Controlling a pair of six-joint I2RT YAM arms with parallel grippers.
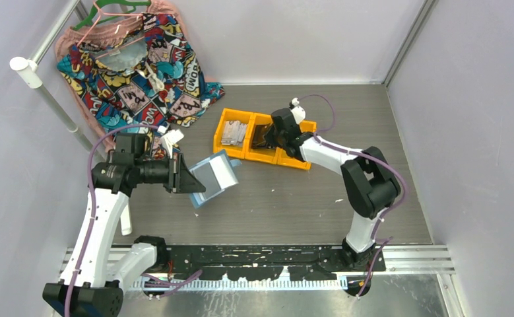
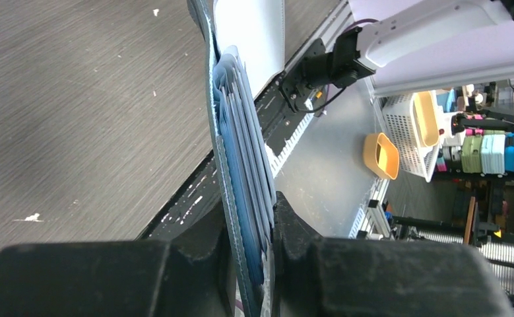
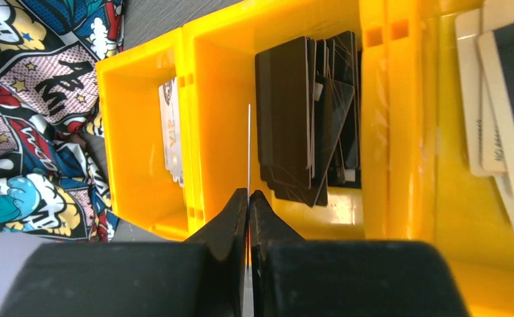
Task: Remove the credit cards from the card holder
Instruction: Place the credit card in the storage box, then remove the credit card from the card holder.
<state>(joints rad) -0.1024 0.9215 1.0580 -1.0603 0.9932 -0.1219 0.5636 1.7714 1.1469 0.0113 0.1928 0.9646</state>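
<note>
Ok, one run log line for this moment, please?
left gripper: shut on card holder | right gripper: shut on card | card: over yellow bin

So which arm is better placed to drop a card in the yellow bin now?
Right. The right gripper pinches a thin card edge-on over the yellow bin, beside the black cards. The left gripper is clamped on the card holder, away from the bin.

The tabletop [image 1: 293,205] is matt grey with wood grain. The bins [image 3: 214,99] at its far edge are smooth, glossy yellow plastic, with shiny black cards [image 3: 287,105] inside and one thin, stiff card [image 3: 249,145] seen edge-on. The card holder [image 2: 241,172] looks matt blue and leather-like, and the cloth [image 1: 142,72] in the far left corner is printed fabric.
</note>
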